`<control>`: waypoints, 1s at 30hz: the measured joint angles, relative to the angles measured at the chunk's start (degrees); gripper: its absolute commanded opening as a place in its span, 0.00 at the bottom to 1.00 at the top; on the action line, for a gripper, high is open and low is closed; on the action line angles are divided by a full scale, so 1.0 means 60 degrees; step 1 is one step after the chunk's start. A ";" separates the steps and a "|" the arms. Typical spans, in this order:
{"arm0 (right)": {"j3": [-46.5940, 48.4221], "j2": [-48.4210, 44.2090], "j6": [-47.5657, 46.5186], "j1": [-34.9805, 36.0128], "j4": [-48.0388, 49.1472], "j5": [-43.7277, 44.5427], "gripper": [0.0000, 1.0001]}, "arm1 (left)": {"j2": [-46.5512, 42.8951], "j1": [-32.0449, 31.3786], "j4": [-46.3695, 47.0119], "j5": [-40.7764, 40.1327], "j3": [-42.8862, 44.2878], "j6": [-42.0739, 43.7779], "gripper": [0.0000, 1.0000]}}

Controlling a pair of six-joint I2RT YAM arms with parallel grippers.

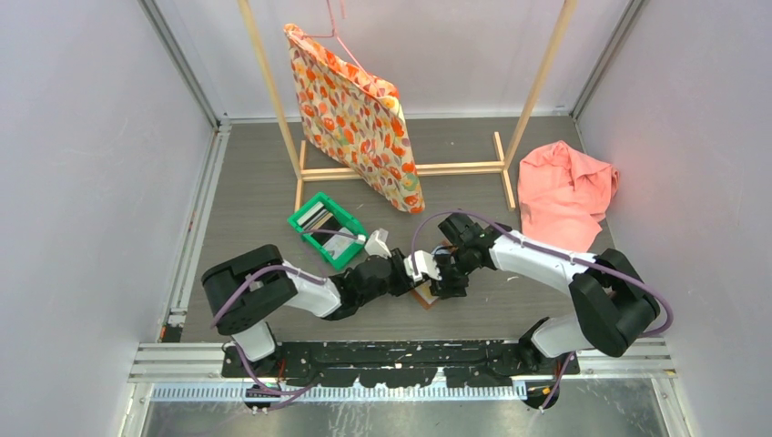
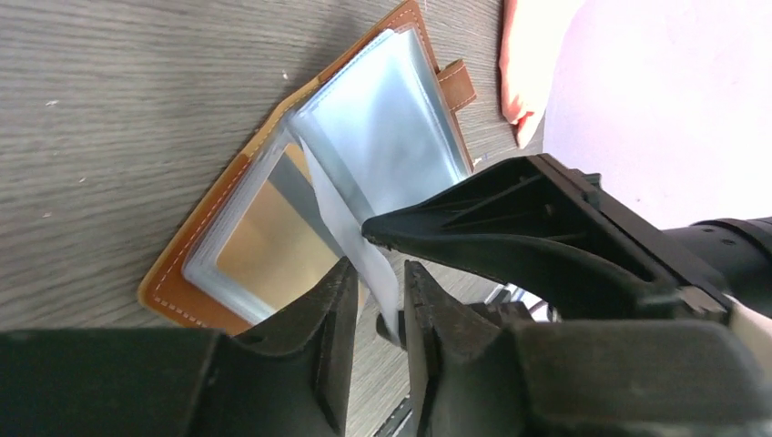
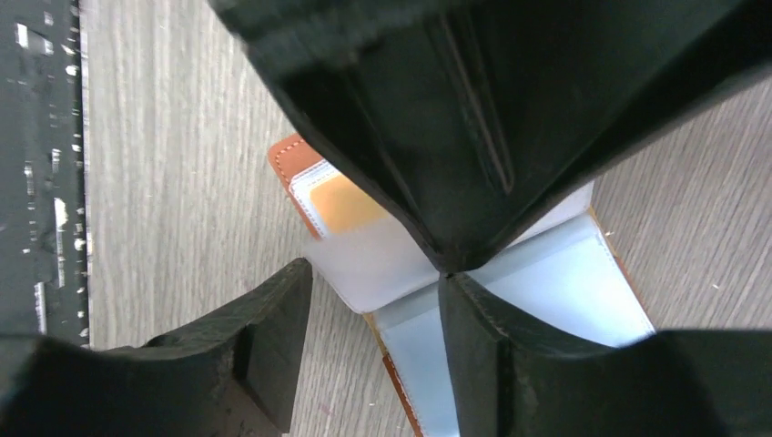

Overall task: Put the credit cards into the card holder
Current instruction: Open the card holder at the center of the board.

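The card holder lies open on the grey table, its clear plastic sleeves fanned up. A gold credit card sits inside one sleeve and also shows in the right wrist view. My left gripper has its jaws narrowly apart around one lifted sleeve, with a gap still showing. My right gripper is open, and one finger presses on the pale blue sleeve pages. From above, both grippers meet over the holder. More credit cards stand in the green bin.
The green bin sits just behind my left arm. A wooden rack at the back carries a patterned bag on a hanger. A pink cloth lies at the back right.
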 measured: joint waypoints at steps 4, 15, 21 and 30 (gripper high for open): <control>0.0535 -0.0095 -0.0044 -0.0353 -0.0823 -0.0619 0.63 | 0.0255 0.0142 -0.0044 0.0164 0.0262 0.0011 0.01; 0.1570 -0.0229 0.2014 -0.3450 -0.1545 -0.2313 0.35 | -0.0878 0.0710 -0.3377 0.0688 0.1078 0.0925 0.00; 0.2233 0.1577 0.3614 -0.3432 -0.1370 -0.1894 0.33 | -0.1213 0.1140 -0.5810 0.1800 0.2954 0.2138 0.00; 0.2688 0.1996 0.4615 -0.3796 -0.1574 -0.1974 0.38 | 0.0561 0.1504 -0.7665 0.3486 0.4805 0.3235 0.00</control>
